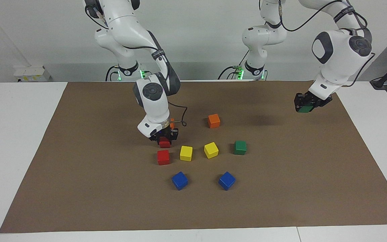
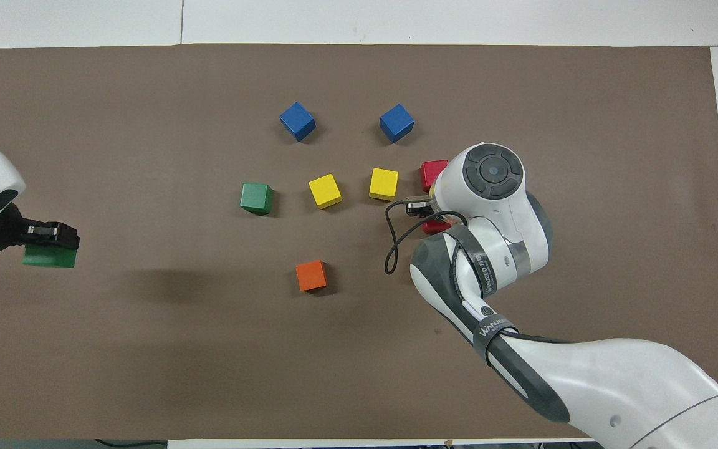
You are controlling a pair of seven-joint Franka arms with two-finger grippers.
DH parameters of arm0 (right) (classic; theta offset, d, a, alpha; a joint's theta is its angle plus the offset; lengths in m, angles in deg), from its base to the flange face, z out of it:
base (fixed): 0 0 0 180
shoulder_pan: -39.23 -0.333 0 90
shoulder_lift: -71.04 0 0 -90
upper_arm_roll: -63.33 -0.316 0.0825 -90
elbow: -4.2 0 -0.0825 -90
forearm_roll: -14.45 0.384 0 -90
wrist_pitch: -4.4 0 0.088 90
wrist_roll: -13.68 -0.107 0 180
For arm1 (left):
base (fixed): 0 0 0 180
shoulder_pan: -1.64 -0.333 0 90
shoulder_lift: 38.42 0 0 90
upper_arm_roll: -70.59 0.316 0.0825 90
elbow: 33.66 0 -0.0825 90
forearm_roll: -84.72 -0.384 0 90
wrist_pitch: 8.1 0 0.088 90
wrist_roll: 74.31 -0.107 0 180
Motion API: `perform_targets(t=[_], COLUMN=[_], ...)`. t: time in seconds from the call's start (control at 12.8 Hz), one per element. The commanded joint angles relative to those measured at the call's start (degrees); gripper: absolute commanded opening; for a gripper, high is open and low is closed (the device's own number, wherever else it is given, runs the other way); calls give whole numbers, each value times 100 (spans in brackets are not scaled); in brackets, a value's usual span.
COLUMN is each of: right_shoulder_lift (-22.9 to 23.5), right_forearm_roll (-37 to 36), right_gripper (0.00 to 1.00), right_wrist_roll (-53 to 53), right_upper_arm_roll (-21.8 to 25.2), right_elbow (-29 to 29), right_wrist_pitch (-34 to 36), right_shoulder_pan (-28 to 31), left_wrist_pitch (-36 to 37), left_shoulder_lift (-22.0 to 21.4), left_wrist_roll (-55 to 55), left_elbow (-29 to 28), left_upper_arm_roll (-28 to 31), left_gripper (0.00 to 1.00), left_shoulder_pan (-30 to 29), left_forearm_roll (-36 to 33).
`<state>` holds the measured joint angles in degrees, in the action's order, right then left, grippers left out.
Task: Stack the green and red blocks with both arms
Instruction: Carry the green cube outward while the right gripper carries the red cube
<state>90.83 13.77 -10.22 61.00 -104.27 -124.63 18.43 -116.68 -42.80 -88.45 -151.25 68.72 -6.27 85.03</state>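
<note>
Red block (image 1: 164,144) half hidden, clamped by right hand (image 1: 164,137); left hand (image 1: 307,104) grips green block (image 1: 304,109).

Facing view: high, across table, toward robots. Overhead view: steep down. Both share mat (image 1: 79,188).

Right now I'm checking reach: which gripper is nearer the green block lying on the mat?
Right. The right gripper, shut on a red block, is down beside the yellow blocks. The left gripper holds another green block over the mat's edge, away from the lying green block.
</note>
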Motion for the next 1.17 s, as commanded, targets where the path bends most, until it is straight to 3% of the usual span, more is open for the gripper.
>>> perform_targets(t=[0.0,0.23,0.7,1.1], right_shoulder_lift=[-396,-652,-696,-653], right_forearm_roll=[86,86,94,103], right_gripper=[0,0,0,0], right_wrist_roll=[26,918,3416,3471], right_upper_arm_roll=[4,22,22,31], right_elbow=[526,871,512,2], right_wrist_pitch=[938,1372,1005,397], right_shoulder_pan=[172,794,2439,2607], left_wrist_pitch=[-758,-1734,-2439,-2879], left_shoulder_lift=[-335,-292,244,456], left_wrist_roll=[-370,-388,-449,-423], left_elbow=[-833,-1581,-1803,-1969], left_upper_arm_roll=[-67,-58,-58,-58], left_gripper=[0,0,0,0], left_shoulder_pan=[-290,-299,-378,-537], left_forearm_roll=[-22,-22,-22,-22])
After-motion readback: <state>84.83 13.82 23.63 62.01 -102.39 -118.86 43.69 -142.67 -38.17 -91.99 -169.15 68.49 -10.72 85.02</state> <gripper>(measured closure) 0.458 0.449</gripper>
